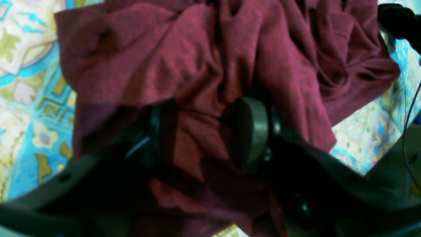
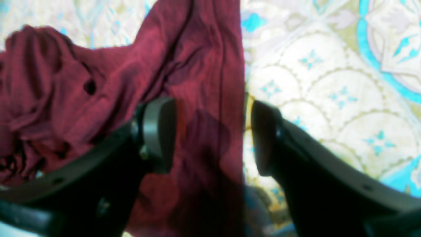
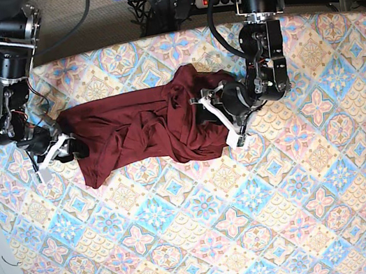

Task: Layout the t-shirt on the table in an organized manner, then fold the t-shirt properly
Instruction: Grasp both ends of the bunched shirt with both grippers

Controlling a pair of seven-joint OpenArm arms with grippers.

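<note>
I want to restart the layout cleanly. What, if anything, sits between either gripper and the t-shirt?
Nothing visible does. The left gripper is open with crumpled fabric of the t-shirt directly between its fingers. The right gripper is open astride the shirt's straight edge over the table.

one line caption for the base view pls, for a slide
Two open grippers, left gripper and right gripper, sit at opposite ends of a crumpled t-shirt on the table.
</note>
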